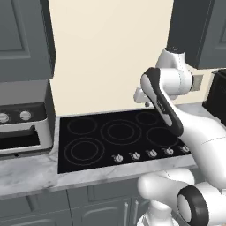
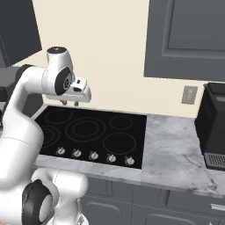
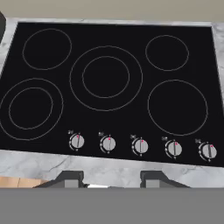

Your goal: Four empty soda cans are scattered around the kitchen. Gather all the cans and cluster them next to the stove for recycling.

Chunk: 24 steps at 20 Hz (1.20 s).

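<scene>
The stove [image 1: 119, 132] [image 2: 88, 132] [image 3: 109, 87] is a flat black glass cooktop with thin grey ring burners, set into the marble counter. A row of small silver knobs [image 3: 141, 145] runs along its front. My gripper [image 2: 70, 103] [image 1: 145, 103] [image 3: 111, 179] hangs above the cooktop, pointing down at it. It is open, its two fingertips [image 3: 70, 177] standing apart with nothing between them. The soda cans are out of view.
A grey toaster oven [image 1: 22, 128] stands on the counter left of the stove. A tall black appliance [image 2: 213, 127] stands at the right, with bare marble counter [image 2: 171, 145] between it and the stove. Dark cabinets [image 2: 193, 39] hang overhead.
</scene>
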{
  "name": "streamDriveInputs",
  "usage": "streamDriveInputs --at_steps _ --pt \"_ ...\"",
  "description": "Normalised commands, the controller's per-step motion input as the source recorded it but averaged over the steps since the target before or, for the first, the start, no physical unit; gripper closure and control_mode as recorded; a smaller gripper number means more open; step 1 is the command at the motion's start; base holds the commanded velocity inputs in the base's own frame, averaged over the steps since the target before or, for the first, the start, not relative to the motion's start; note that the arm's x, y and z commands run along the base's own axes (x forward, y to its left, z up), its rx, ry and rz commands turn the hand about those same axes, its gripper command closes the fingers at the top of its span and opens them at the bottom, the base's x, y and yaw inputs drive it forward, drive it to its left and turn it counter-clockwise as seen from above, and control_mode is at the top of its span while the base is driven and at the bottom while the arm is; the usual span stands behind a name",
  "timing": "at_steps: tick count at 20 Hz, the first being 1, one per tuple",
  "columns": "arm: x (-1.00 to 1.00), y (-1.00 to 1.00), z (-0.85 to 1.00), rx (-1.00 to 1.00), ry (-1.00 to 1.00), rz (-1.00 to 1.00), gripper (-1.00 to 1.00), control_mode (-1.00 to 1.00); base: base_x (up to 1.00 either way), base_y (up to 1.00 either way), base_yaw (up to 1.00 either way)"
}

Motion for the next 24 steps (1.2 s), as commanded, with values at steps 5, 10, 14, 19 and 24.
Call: streamDriveInputs --at_steps 5,10,14,19,24 --pt "0.00 0.00 0.00 0.00 0.00 0.00 -1.00 1.00 -0.01 0.00 0.00" --pt "0.00 0.00 0.00 0.00 0.00 0.00 -1.00 1.00 -0.48 0.00 0.00" --pt "0.00 0.00 0.00 0.00 0.00 0.00 -1.00 1.00 -0.87 -0.05 -0.01" --pt "0.00 0.00 0.00 0.00 0.00 0.00 -1.00 1.00 -0.89 -0.09 -0.01" --pt "0.00 0.00 0.00 0.00 0.00 0.00 -1.00 1.00 -0.73 -0.01 0.00"
